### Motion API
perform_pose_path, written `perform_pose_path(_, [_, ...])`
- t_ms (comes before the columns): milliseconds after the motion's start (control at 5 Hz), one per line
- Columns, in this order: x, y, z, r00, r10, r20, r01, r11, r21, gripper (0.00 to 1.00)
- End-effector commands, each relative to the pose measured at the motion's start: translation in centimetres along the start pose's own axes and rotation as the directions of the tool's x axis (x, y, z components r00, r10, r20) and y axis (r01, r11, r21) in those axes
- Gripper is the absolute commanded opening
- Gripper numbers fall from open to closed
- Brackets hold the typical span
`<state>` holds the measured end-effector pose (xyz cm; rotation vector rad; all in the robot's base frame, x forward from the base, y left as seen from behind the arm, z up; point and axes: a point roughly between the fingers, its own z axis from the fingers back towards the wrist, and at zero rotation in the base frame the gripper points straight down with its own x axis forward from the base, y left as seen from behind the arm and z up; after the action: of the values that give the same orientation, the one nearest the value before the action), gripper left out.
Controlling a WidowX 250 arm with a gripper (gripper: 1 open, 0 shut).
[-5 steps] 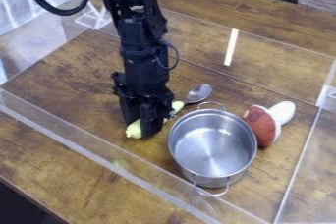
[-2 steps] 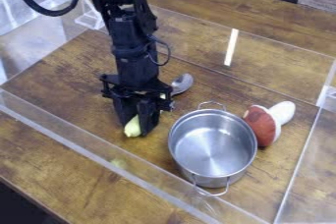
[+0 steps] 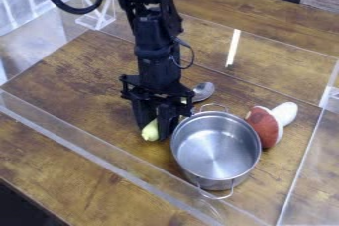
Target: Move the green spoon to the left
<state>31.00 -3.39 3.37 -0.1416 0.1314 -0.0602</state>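
Near the desk's front edge, my tool (image 3: 161, 114) is gripping the green spoon (image 3: 153, 129) closed, its handle slanting from beside the steel pot (image 3: 215, 147); the free desk (image 3: 66, 81) is lying leftward.

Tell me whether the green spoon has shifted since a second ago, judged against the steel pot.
Yes. The green spoon, clamped in the gripper, has shifted right in the view, and its yellow-green handle end now sits closer to the steel pot's rim.
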Motion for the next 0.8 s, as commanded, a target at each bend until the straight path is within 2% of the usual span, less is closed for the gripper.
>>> perform_pose_path(0, [0.6,-0.7,1.83,0.997,-0.012,0.077,0.011,1.0,0.012,0.0])
perform_pose_path(200, [0.4,-0.92,1.46,0.997,-0.004,0.082,0.003,1.0,0.016,0.0])
perform_pose_path(600, [0.15,-1.23,2.02,0.996,0.026,0.088,-0.028,0.999,0.024,0.0])
